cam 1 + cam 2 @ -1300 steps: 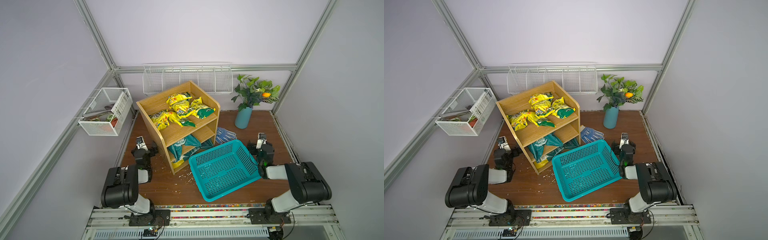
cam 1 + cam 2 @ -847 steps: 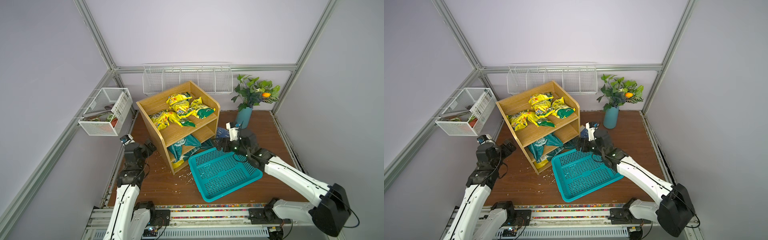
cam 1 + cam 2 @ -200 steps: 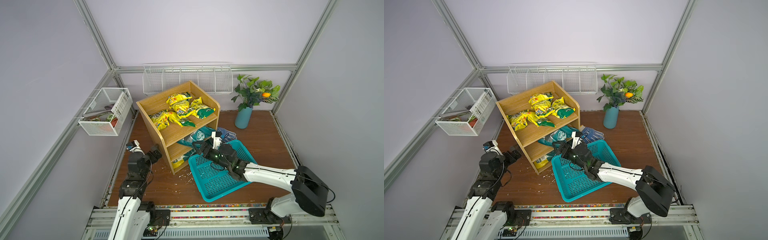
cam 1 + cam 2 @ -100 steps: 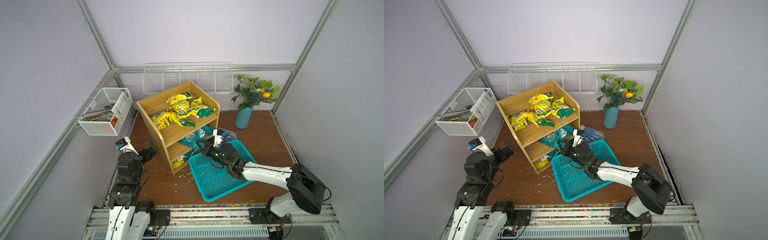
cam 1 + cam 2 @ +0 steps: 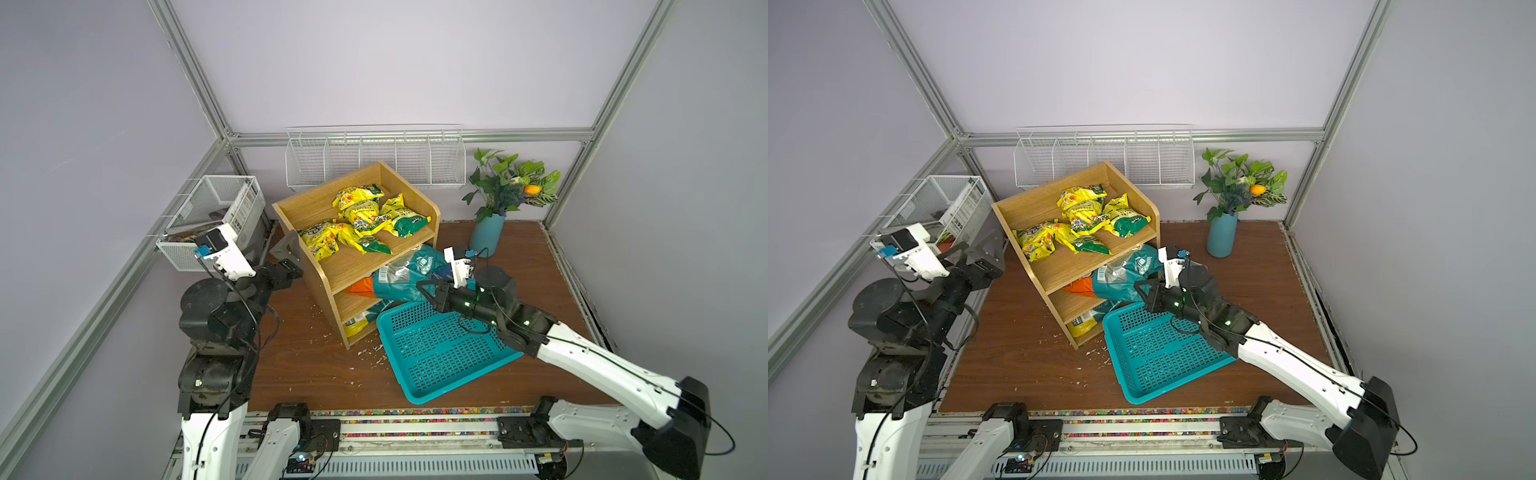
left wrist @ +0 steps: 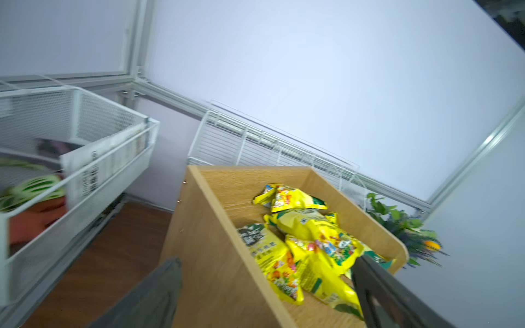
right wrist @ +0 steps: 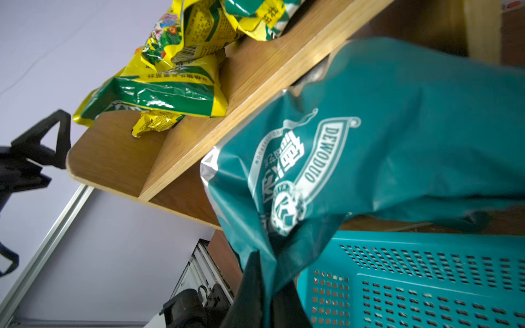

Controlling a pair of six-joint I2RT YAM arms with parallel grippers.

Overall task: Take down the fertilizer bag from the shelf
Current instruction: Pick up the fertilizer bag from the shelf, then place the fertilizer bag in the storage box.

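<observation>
Plainly, the teal fertilizer bag point(image 5: 401, 276) hung half out of the middle tier of the shelf point(image 5: 357, 264). Its rear lay on that board and its front drooped past the shelf's front edge. It sat so because the right gripper point(image 5: 428, 293), just in front of the shelf, had its jaws pinched tight on a crumpled fold at the bag's front end, a hold suited to drawing it outward. Under that drooping end, just before the shelf's bottom tier, lay the teal basket point(image 5: 440, 353), likely set there to catch it. The yellow bags point(image 5: 361, 212) lay heaped on the shelf's top tier. Beside the shelf's outer side panel the left gripper point(image 5: 289, 257) hovered, jaws spread wide and empty, perhaps to steady the shelf.
</observation>
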